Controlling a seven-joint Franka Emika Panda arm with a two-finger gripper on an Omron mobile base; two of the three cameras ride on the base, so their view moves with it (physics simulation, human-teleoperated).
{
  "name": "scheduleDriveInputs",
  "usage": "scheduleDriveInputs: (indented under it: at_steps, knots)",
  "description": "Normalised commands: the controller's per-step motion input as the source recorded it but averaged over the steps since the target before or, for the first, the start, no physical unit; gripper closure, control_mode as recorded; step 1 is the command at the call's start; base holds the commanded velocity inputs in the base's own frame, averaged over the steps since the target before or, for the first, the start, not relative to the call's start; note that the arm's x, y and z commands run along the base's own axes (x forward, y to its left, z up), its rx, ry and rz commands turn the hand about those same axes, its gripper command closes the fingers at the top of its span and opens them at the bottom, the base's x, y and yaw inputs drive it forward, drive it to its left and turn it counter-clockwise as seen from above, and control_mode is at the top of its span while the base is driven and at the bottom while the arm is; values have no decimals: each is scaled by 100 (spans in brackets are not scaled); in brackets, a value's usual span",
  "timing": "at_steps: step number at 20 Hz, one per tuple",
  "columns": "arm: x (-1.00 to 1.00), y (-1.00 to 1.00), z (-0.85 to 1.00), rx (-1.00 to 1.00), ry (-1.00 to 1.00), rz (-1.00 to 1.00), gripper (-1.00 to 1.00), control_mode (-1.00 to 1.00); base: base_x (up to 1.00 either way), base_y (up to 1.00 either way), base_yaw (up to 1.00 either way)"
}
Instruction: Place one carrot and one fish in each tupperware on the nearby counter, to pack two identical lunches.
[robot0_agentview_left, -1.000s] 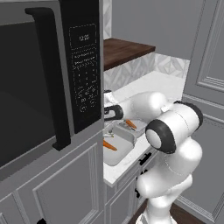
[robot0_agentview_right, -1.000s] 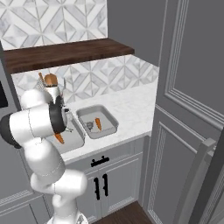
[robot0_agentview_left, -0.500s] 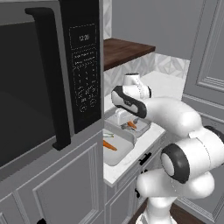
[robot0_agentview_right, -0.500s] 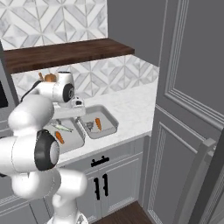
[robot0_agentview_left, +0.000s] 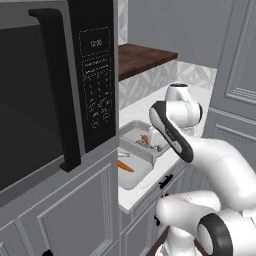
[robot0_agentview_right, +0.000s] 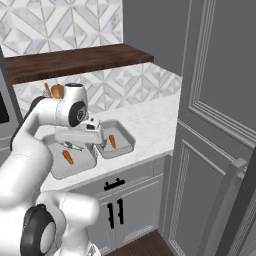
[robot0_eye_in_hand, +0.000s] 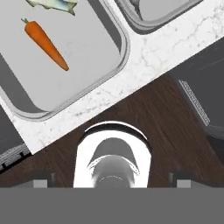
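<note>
The gripper (robot0_eye_in_hand: 111, 180) hangs above the floor, in front of the counter, pointing straight down. Its 2 fingertips (robot0_eye_in_hand: 41, 181) stand wide apart with nothing between them.

The left tray (robot0_eye_in_hand: 124, 51) sits on the white counter (robot0_agentview_right: 150, 125), close to the counter's front edge. Inside it lie 1 carrot (robot0_eye_in_hand: 46, 43) and 1 fish (robot0_eye_in_hand: 54, 4). The carrot (robot0_agentview_right: 67, 156) lies on the tray floor and the fish (robot0_agentview_right: 72, 146) lies just behind it, toward the wall; the 2 are close but apart in the hand view.

The right tray (robot0_agentview_right: 131, 145) sits just beside the left tray, on the side away from the microwave (robot0_agentview_left: 50, 100), with a narrow strip of counter between their rims. A second carrot (robot0_agentview_right: 112, 141) lies in it. The hand hides the part of the right tray nearest the left tray, so I cannot tell what else is in there.

Above and behind the left tray runs a dark wooden shelf (robot0_agentview_right: 75, 60). Below the left tray are grey cabinets with black handles (robot0_agentview_right: 115, 184), and past the counter edge the hand view shows brown wooden floor (robot0_eye_in_hand: 175, 113).
</note>
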Motion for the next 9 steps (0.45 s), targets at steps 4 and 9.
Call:
scheduleDriveInputs:
  at_steps: [4,9]
  knots:
    - [-80,-9,38,2,-5,0,-100,-100,0,0,0]
    - [-82,0,88,5,-20,0,-100,-100,0,0,0]
